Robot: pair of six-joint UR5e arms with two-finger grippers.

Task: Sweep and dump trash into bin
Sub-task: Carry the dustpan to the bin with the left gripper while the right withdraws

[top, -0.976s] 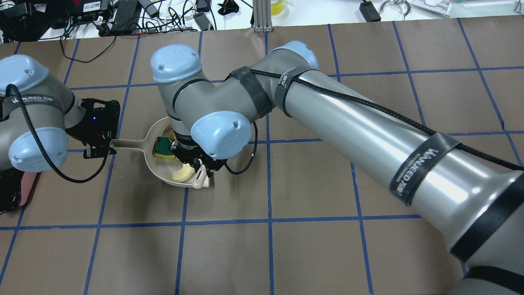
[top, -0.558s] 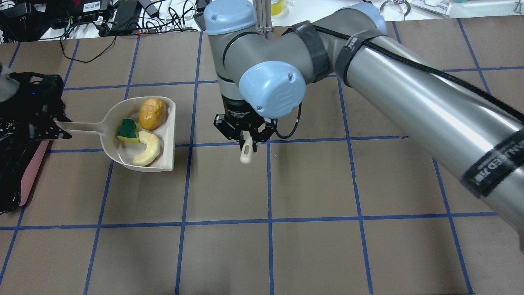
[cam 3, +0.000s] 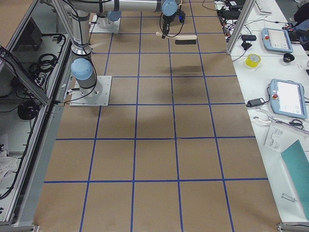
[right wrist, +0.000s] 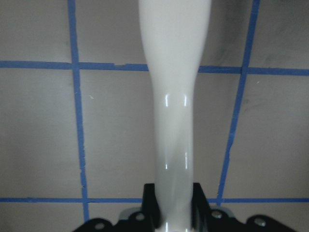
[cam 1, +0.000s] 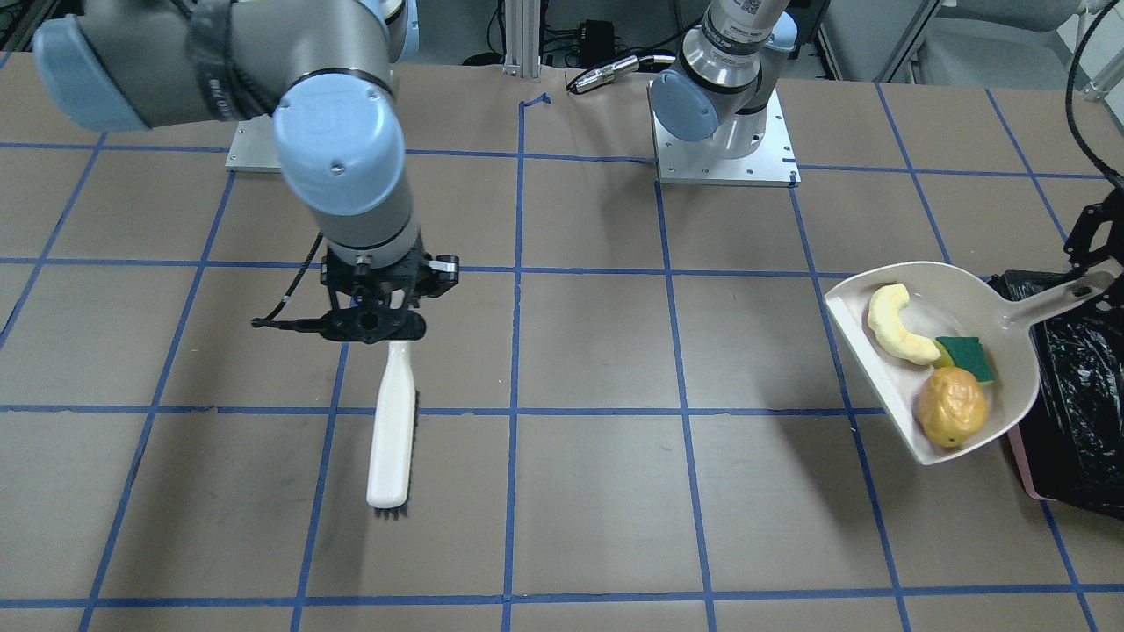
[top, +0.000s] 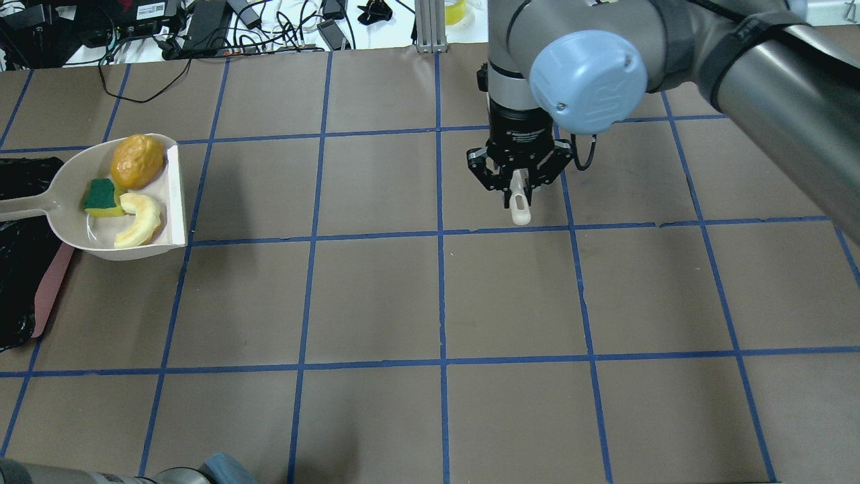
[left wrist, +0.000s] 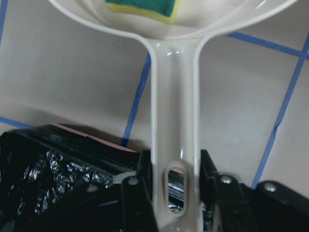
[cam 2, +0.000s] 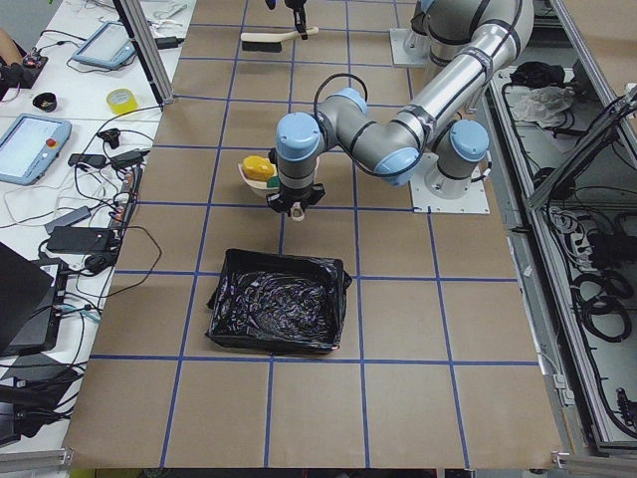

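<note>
Left gripper [left wrist: 176, 183] holds dustpan [top: 176, 195] of trash [top: 136, 161], handle pointing toward the bin [top: 17, 269].

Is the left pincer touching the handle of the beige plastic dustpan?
Touching. The left wrist view shows the left pincer clamped against both sides of the beige plastic dustpan handle, no gap.

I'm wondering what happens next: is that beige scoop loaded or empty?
Loaded: the dustpan holds the orange lump, the crescent slice and the green-faced sponge.
</note>
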